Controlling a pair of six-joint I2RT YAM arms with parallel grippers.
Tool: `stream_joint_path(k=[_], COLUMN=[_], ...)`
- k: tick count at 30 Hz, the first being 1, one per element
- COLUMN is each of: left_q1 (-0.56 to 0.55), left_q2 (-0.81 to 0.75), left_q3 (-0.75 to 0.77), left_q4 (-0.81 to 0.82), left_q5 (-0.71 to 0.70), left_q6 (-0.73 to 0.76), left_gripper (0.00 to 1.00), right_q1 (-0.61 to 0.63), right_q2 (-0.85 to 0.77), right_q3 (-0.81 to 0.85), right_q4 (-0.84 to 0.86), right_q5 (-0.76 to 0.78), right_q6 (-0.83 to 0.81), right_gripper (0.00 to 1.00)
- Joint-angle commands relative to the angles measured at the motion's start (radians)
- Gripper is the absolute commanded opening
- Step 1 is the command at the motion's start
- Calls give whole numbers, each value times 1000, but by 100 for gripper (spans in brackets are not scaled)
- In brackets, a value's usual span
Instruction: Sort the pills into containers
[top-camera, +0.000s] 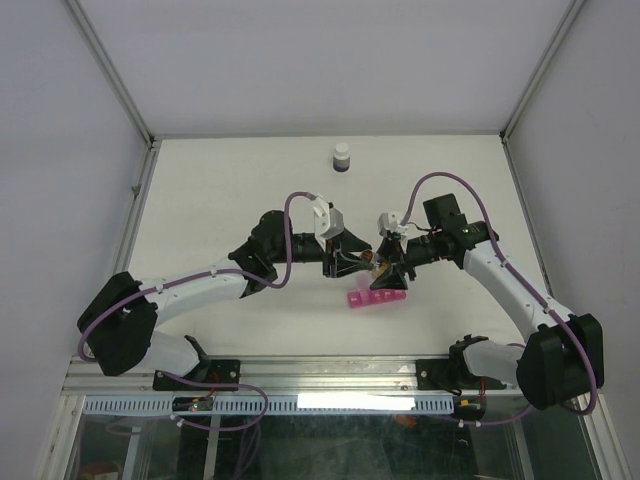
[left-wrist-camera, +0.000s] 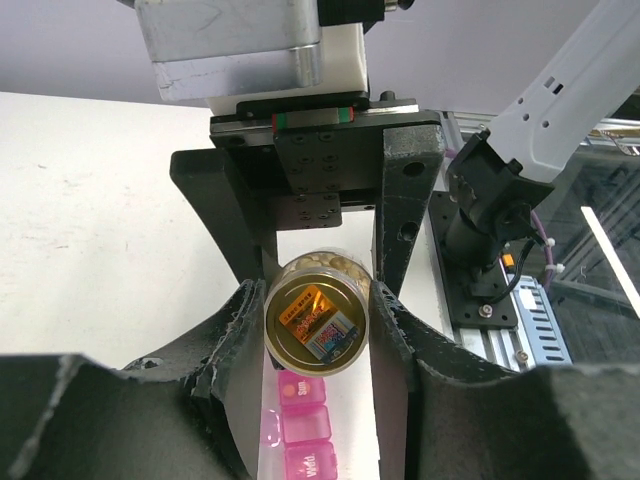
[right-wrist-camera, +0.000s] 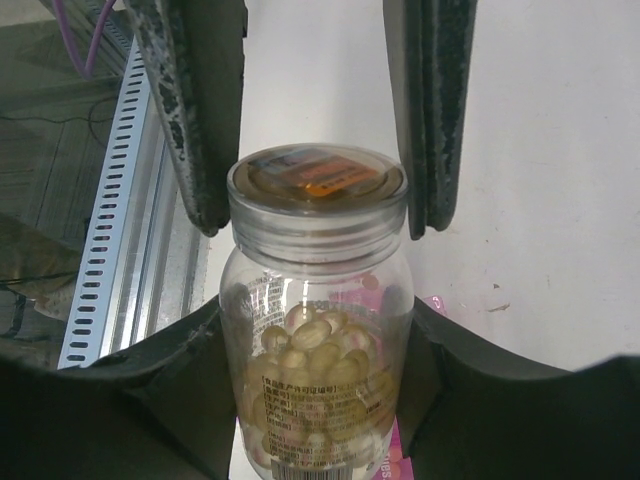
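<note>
A small clear bottle (top-camera: 373, 266) hangs between both grippers, just above the pink containers (top-camera: 376, 296). Yellow-orange pills (right-wrist-camera: 318, 350) fill its lower half. My right gripper (right-wrist-camera: 318, 335) is shut on the bottle's body (right-wrist-camera: 300, 290). My left gripper (left-wrist-camera: 318, 312) is shut on the bottle's round cap (left-wrist-camera: 317, 326), its fingers (right-wrist-camera: 190, 130) pressing both sides of the cap (right-wrist-camera: 316, 190). In the left wrist view the containers (left-wrist-camera: 305, 430) lie directly under the cap with one lid open, and the right gripper (left-wrist-camera: 320, 200) stands behind the bottle.
A dark bottle with a white cap (top-camera: 342, 157) stands far back at the middle of the table (top-camera: 200, 190). A metal rail (top-camera: 300, 375) runs along the near edge by the arm bases.
</note>
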Motion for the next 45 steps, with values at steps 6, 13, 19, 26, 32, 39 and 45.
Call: stream_joint_path(k=[6,13,19,26,32,39,45], left_q1=[-42,-162,-163,-162,-161,-83,104], left_q2=[-68,-155,-170,-223,-354,-433,-330], left_q3=[-1,19,16,-31,-129,-157,-145], left_q4=[2,-187,-205,-143,-136,-224,14], left_q5=[-196,-698,-706,-680,-604,-383,-31], left_q6=[-235,-675,-747,-590,-314,-8,-128], left_gripper=[0,0,16,97,99,99,99], right_q1=[7,6,7,5,4,4,3], right_q2=[-15,-17,-14,-18,-20,-16,-18], right_q3=[14,9,11,10,12,22,28], right_q4=[78,138,145,136,126,80,48], right_q5=[-4,52,57,42,33,0,-7], right_q6=[54,122,135,129,119,64,24], right_gripper=[0,0,0,0,0,0,0])
